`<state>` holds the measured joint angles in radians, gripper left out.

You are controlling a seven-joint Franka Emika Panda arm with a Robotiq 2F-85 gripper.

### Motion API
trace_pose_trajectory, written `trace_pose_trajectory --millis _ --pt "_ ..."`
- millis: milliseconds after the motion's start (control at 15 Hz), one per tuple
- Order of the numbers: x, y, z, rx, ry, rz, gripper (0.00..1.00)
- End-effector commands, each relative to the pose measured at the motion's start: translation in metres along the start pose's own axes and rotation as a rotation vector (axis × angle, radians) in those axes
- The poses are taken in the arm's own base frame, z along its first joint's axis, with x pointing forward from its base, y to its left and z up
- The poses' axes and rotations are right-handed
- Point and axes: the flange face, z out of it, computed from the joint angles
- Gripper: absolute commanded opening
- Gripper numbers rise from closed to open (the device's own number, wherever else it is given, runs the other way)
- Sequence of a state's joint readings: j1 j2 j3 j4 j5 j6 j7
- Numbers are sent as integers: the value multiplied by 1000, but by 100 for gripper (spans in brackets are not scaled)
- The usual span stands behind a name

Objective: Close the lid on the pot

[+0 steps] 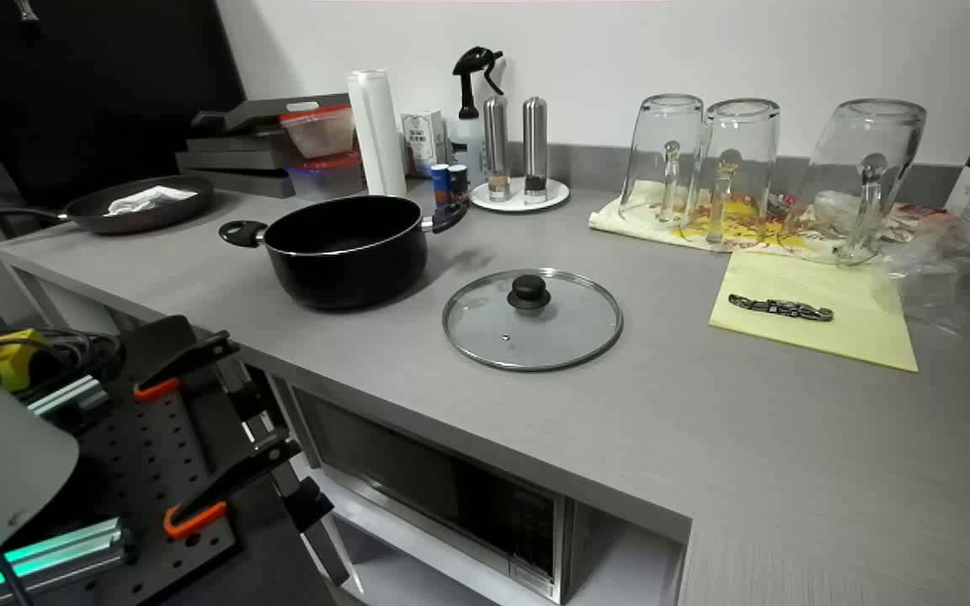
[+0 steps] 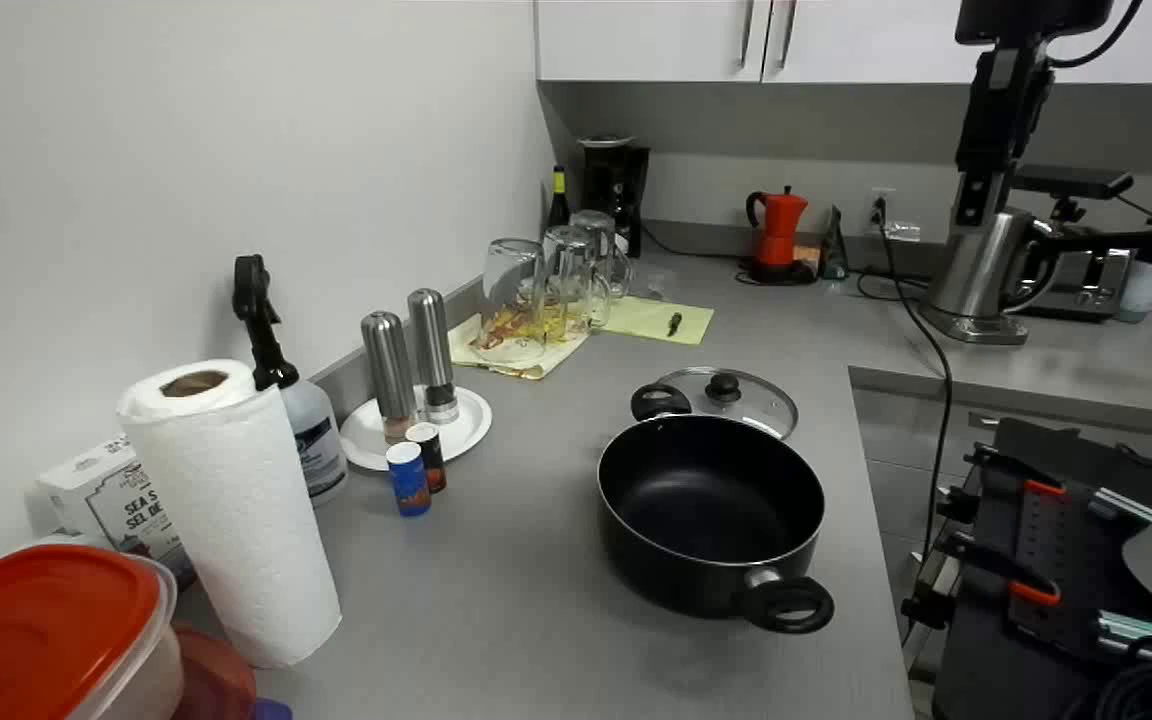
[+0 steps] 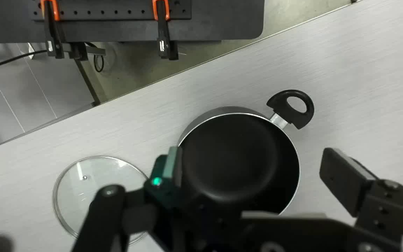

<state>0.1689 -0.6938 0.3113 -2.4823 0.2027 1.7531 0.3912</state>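
The black pot (image 1: 350,278) stands uncovered on the grey counter, its dark inside showing in an exterior view (image 2: 711,490) and in the wrist view (image 3: 236,150). The clear glass lid (image 1: 535,337) lies flat beside it with its black knob up. The lid also shows in an exterior view (image 2: 761,400), partly behind the pot, and in the wrist view (image 3: 100,175), where the gripper partly covers it. My gripper (image 3: 257,171) is open, with nothing between its fingers, and appears over the pot in the wrist view. In an exterior view the gripper (image 2: 978,200) hangs high above the counter.
Steel shakers (image 1: 534,139) stand on a white plate (image 1: 485,202) by the wall. Upturned glass jars (image 1: 729,168) stand on a cloth near yellow paper (image 1: 855,337). A paper towel roll (image 2: 236,520), a steel kettle (image 2: 971,275) and a frying pan (image 1: 89,210) stand around.
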Motion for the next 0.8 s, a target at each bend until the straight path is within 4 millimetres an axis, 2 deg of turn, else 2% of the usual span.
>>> trace_pose_trajectory --millis 0,467,733 --pt "0 0 -1 0 1 0 100" --pt "0 0 -1 0 1 0 100" --pt "20 10 16 -25 -7 24 100"
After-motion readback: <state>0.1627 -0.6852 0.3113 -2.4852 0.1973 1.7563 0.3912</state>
